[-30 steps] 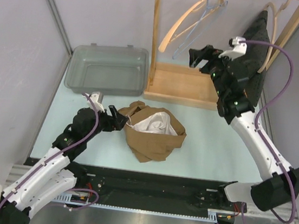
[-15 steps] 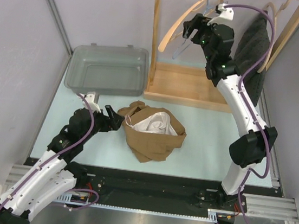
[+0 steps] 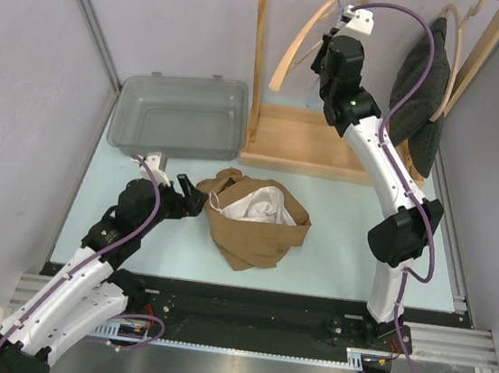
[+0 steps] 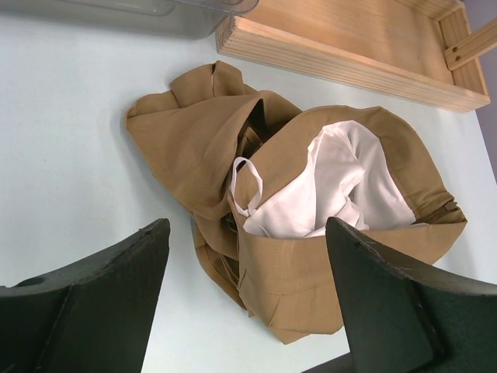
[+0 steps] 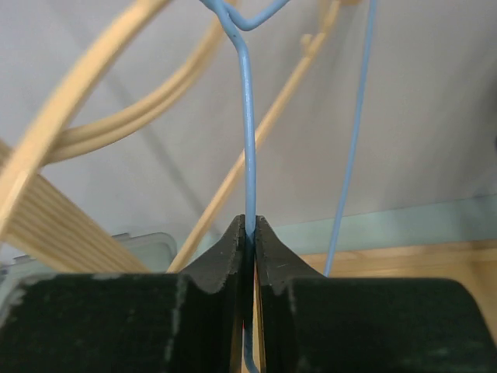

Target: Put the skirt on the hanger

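Pale table [image 3: 343, 239], skirt [image 3: 259, 220] heaped, R gripper [image 5: 250, 229] pinching hanger [image 5: 247, 116]

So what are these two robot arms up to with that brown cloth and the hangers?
They are working at hanging up a skirt. The right gripper is shut on a thin blue wire hanger that hangs on the wooden rack at the back. The left gripper hovers open beside the brown skirt, which lies crumpled on the table with its white lining showing. The skirt is not yet on any hanger.
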Tool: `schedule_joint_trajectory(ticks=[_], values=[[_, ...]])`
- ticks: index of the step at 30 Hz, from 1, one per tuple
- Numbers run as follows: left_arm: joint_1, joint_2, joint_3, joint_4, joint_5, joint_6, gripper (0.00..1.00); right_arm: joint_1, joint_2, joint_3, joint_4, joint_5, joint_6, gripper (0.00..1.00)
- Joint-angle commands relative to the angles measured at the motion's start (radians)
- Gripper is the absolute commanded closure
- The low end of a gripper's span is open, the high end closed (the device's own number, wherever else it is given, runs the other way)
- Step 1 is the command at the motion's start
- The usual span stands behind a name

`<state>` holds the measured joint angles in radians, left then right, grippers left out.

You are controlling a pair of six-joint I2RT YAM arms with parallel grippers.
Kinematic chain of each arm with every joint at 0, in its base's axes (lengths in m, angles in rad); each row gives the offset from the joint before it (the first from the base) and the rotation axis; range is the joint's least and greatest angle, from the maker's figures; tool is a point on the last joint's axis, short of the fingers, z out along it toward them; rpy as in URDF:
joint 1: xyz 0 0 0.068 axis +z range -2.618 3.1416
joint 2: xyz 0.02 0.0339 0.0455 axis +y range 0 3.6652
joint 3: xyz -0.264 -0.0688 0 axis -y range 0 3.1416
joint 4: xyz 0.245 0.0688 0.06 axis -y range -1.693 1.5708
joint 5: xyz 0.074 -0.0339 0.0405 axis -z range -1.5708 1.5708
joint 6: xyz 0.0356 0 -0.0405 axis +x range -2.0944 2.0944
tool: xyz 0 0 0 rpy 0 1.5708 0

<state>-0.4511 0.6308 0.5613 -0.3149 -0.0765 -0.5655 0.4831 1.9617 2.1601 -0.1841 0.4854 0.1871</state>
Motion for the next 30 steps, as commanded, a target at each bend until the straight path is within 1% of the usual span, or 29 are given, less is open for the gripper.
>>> schedule_joint_trajectory(ticks=[1, 2, 5, 7, 16, 20, 24, 25, 27, 28, 29, 30], values=[[0.006, 0.007, 0.037, 0.051, -0.008, 0.021, 0.15, -0.008, -0.072, -0.006, 0.005, 0.099, -0.009, 0.96], [0.006, 0.010, 0.035, 0.054, -0.008, 0.021, 0.15, -0.012, -0.083, -0.020, 0.012, 0.094, -0.008, 1.00], [0.006, 0.018, 0.035, 0.065, -0.003, 0.023, 0.14, -0.027, -0.133, -0.081, 0.046, 0.024, -0.011, 1.00], [0.005, 0.026, 0.040, 0.071, 0.000, 0.024, 0.14, -0.034, -0.156, -0.101, 0.052, 0.012, 0.000, 1.00], [0.006, 0.047, 0.054, 0.088, 0.007, 0.032, 0.14, -0.092, -0.268, -0.112, 0.026, -0.111, 0.080, 1.00], [0.006, 0.052, 0.068, 0.094, 0.000, 0.042, 0.11, -0.115, -0.352, -0.181, -0.052, -0.232, 0.117, 1.00], [0.006, 0.073, 0.113, 0.111, 0.009, 0.061, 0.08, -0.143, -0.530, -0.365, -0.124, -0.378, 0.152, 1.00], [0.006, 0.090, 0.124, 0.122, 0.017, 0.064, 0.07, -0.150, -0.567, -0.399, -0.158, -0.440, 0.153, 1.00], [0.006, 0.112, 0.159, 0.141, 0.044, 0.078, 0.07, -0.153, -0.624, -0.445, -0.210, -0.476, 0.141, 1.00], [0.006, 0.136, 0.172, 0.151, 0.056, 0.082, 0.07, -0.162, -0.683, -0.492, -0.268, -0.525, 0.120, 1.00], [0.006, 0.145, 0.186, 0.154, 0.067, 0.090, 0.06, -0.169, -0.710, -0.514, -0.297, -0.588, 0.111, 1.00], [0.006, 0.158, 0.213, 0.171, 0.108, 0.104, 0.07, -0.172, -0.742, -0.538, -0.325, -0.625, 0.094, 1.00]])
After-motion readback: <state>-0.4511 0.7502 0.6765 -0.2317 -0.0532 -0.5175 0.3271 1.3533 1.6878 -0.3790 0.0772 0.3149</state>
